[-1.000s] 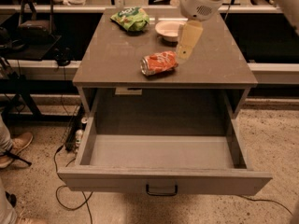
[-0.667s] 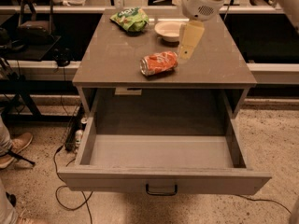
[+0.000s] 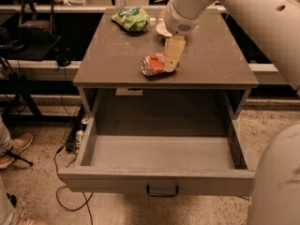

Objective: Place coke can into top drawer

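The coke can [image 3: 153, 65] lies on its side on the cabinet top [image 3: 117, 64], near the front edge, a little left of centre. It is orange-red with a silver end facing left. My gripper [image 3: 172, 60] hangs down from the white arm [image 3: 187, 6] and its tip is at the can's right end, overlapping it in this view. The top drawer [image 3: 157, 181] is pulled fully open below the cabinet top, with nothing in it, and its dark handle [image 3: 161, 190] is at the middle of the front panel.
A green snack bag [image 3: 131, 18] lies at the back left of the cabinet top. A white bowl [image 3: 162, 29] is behind the gripper, partly hidden by the arm. Cables and a power strip [image 3: 77, 137] lie on the floor to the left, and a person's shoe [image 3: 14, 149] shows at far left.
My gripper has moved down and to the left, from beside the bowl to the right end of the coke can. The can and the drawer have not moved.
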You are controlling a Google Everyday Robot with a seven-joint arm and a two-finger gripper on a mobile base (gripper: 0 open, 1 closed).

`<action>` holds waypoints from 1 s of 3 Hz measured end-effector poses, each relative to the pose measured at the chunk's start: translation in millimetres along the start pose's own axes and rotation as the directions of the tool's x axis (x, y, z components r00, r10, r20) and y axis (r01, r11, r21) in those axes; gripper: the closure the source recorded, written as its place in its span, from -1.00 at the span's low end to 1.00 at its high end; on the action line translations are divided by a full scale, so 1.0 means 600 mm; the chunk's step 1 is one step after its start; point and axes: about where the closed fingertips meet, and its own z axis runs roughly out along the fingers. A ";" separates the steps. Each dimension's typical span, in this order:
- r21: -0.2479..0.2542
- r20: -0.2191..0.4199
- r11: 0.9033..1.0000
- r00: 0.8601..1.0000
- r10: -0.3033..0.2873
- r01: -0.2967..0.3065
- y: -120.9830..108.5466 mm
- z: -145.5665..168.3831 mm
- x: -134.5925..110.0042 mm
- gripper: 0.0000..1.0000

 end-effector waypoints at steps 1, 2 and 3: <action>-0.031 0.004 1.000 1.000 -0.004 0.004 -0.005 0.060 0.001 -1.00; -0.059 -0.003 0.998 1.000 0.003 -0.003 -0.003 0.111 0.014 -1.00; -0.068 -0.013 0.998 1.000 0.007 -0.008 -0.005 0.133 0.025 -0.75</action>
